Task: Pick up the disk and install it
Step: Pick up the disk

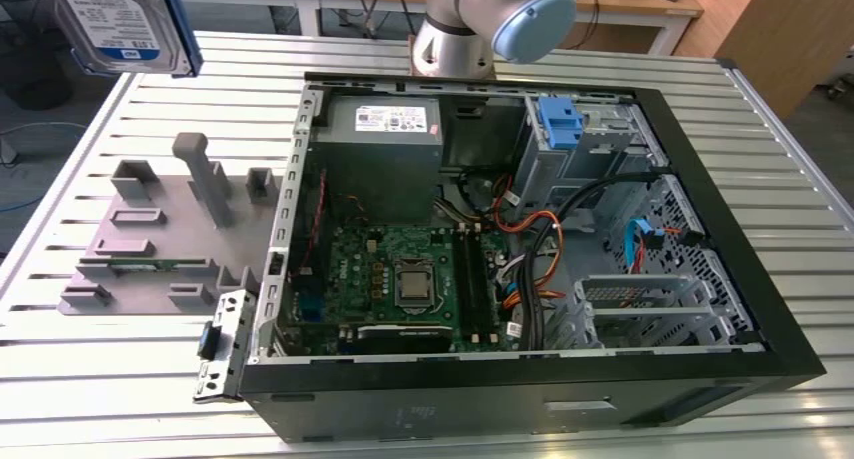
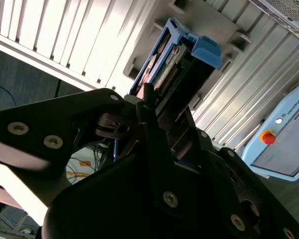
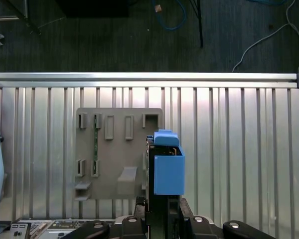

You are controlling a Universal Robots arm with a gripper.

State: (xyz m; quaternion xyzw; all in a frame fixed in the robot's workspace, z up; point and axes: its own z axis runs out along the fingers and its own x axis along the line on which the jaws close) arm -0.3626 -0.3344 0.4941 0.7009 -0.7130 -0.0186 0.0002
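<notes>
One disk [image 1: 118, 21] was held aloft at about ten o'clock from the open computer case [image 1: 801, 364] in the exterior view. It was well apart from the case and clear of the slatted table [image 1: 94, 389]. The gripper [image 3: 161, 204] was clamped on one end of the disk, with its fingers closed against it from both sides, as seen in the first wrist view. There the disk hung over the edge of the grey fixture plate [image 3: 114, 149].

The pick-up was judged done and the carry to be the step in hand, since no part of the disk was yet inside the case. Installation was judged to call for a crossing toward three o'clock, over the case wall. The disk would also need turning until its rails lined up with a bay. The empty drive cage [image 1: 641, 304] sat at about three o'clock from the motherboard [image 1: 400, 279], beside loose cables [image 1: 534, 249] that could be snagged.

The disk's long axis was set nearly upright, running twelve to six in the exterior view with a slight lean. Its label was turned to that camera, and a blue rail lay along its three o'clock edge. The blue carrier end was pointed up at the gripper, away from the table.
</notes>
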